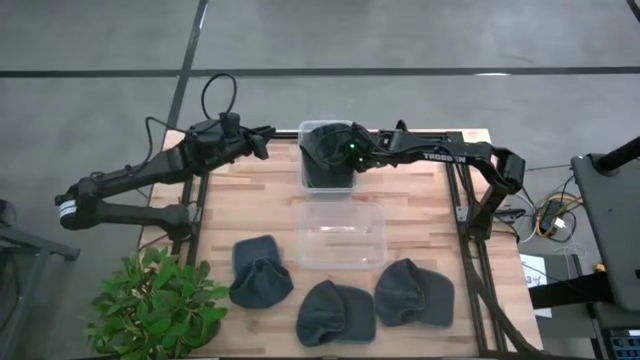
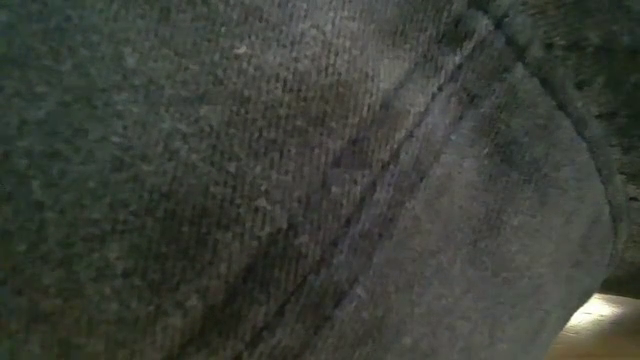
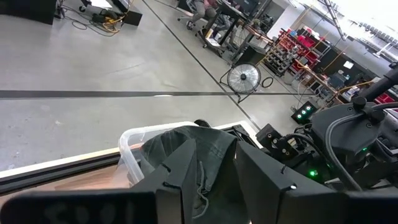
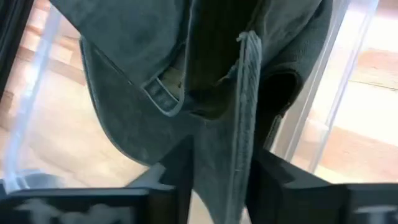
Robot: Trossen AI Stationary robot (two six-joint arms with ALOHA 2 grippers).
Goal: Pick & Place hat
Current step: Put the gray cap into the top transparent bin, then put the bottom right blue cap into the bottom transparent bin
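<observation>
A dark grey hat point(image 1: 322, 165) sits in the clear far bin point(image 1: 303, 182), and my right gripper point(image 1: 338, 150) is over it, part open and letting go of its cloth. In the right wrist view the hat point(image 4: 130, 106) hangs ahead of the gripper point(image 4: 217, 177) inside the bin's clear walls point(image 4: 320, 93). My left gripper point(image 1: 264, 141) hovers open just left of that bin, touching nothing; its wrist view shows the hat point(image 3: 186, 155) and the bin rim point(image 3: 127, 143). Three more grey hats point(image 1: 260, 270) point(image 1: 335, 312) point(image 1: 413, 292) lie flat along the near edge. My right gripper holds its two fingers apart, with the hat's cloth point(image 4: 214, 146) loose between them, beside a stitched edge point(image 4: 249, 93). It comes from the table's right side, slanting down. The rest of the hat hangs inside the far bin.
A second clear bin point(image 1: 378, 240) stands at the table's middle. A leafy plant point(image 1: 155, 305) sits at the near left corner. Grey hat cloth point(image 2: 300, 180) fills the low view and blocks it. Bare wood point(image 1: 250, 195) lies left of the bins.
</observation>
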